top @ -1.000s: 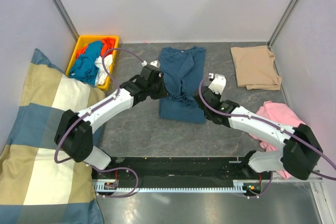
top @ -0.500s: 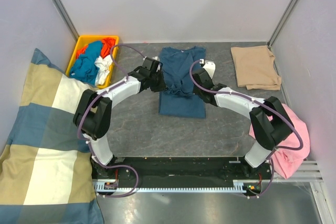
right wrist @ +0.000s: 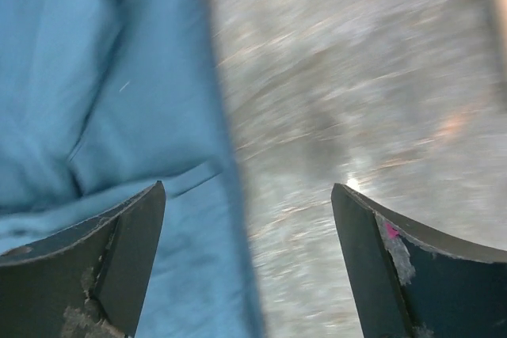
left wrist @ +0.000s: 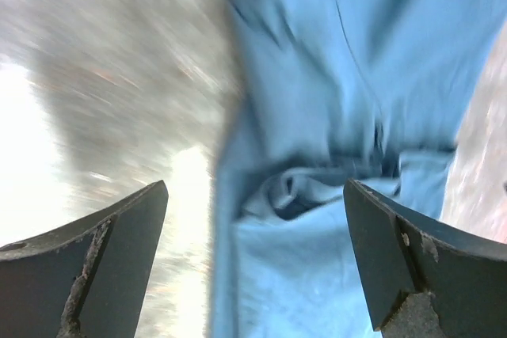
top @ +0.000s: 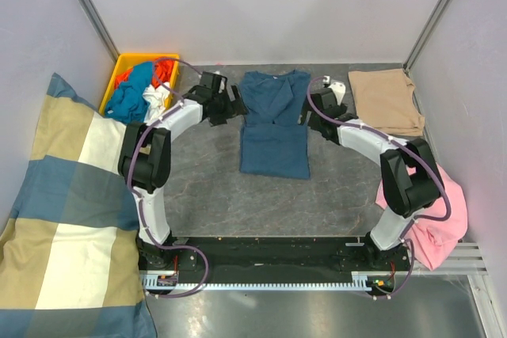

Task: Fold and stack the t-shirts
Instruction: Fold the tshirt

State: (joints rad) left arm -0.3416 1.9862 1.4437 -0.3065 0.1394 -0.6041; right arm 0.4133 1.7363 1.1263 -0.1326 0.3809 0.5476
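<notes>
A dark teal-blue short-sleeved cotton t-shirt lies flat at the middle of the grey stone-patterned tabletop, toward the far side, its collar pointing at the back wall. It forms a narrow upright oblong, with a bunched crease across its middle.

The left gripper hovers at the shirt's left edge. Its two black fingers are spread wide, with nothing between them but cloth and tabletop below. The right gripper hovers at the shirt's right edge, just as wide and holding nothing. Both wrist views are blurred.

A folded tan-beige cloth t-shirt rests in the far right corner, well apart from the teal one. A crumpled pink garment sits at the right edge near the right arm's base. At far left stands a yellow plastic bin holding teal, orange and white clothes, with a large blue-cream-tan checked cushion just beside it.
</notes>
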